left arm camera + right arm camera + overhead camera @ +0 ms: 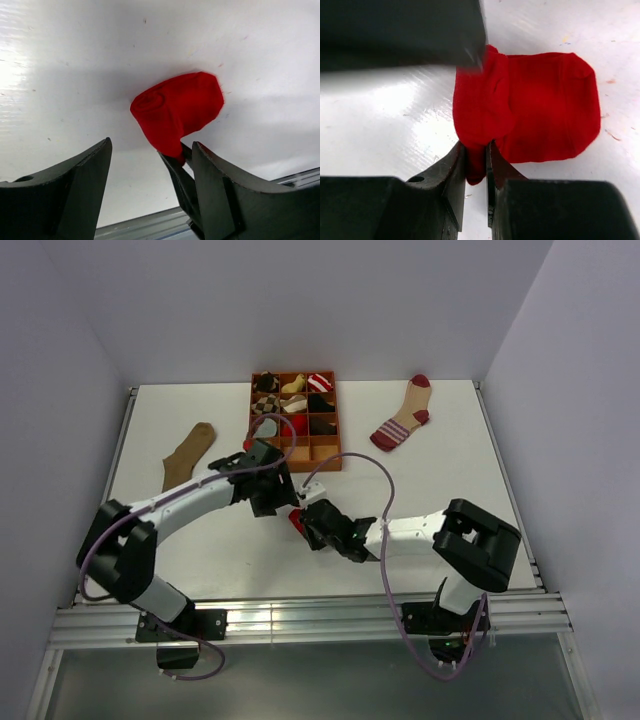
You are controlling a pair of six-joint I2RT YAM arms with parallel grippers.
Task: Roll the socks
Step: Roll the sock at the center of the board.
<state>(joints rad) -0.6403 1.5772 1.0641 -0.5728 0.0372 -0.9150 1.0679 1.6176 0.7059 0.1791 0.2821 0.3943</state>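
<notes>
Right fingers (445,185) low, tight on red sock (545,105)

Red sock (177,107) lies on the white counter (75,60), well back from its near edge, where a metal rail (150,225) runs. The sock is rolled up, with a spiral end showing at its left and a looser flap to the right. Left tool (152,144) is low in the frame with its two dark fingers (75,185) spread wide, clear of the sock. Right tool (181,152) has its thin tips pinching the sock's lower edge, just beside the left tool's right finger.
</notes>
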